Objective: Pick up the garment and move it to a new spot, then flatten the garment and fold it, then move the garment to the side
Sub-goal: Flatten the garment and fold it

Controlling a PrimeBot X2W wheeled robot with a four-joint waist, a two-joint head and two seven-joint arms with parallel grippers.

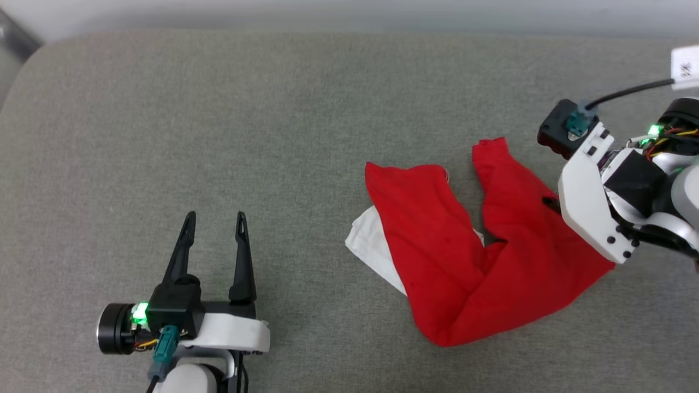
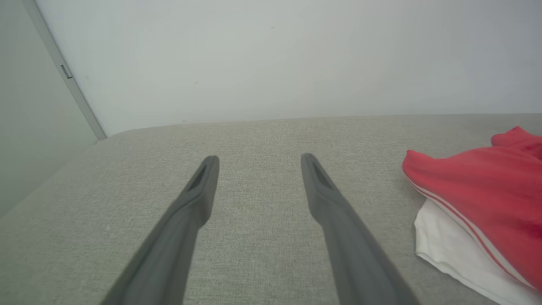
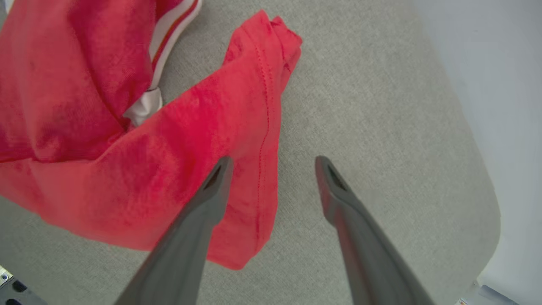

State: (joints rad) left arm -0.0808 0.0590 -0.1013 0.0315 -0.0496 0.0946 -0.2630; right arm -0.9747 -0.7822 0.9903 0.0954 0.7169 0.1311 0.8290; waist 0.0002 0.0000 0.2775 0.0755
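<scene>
At the left, the left gripper [image 1: 215, 218] is held level well above the grey padded surface [image 1: 273, 136], its two dark fingers spread wide apart with nothing between them but bare upholstery. The pale wall [image 2: 296, 51] rises beyond the far edge of the pad. A stretch of grey cloth separates this gripper from the garment [image 1: 475, 273], which lies crumpled on the right half of the surface. It is bunched into a rough V of red folds, and one white sleeve [image 1: 371, 240] pokes out from under its left side, edged by a thin striped seam [image 2: 457, 216]. At the right, the right gripper [image 3: 274, 160] reaches down over the shirt's right edge. Its jaws are also fully apart and grip nothing. One finger is over the red fabric near a stitched hem and the other over bare pad. I cannot tell whether either tip touches the cloth.
</scene>
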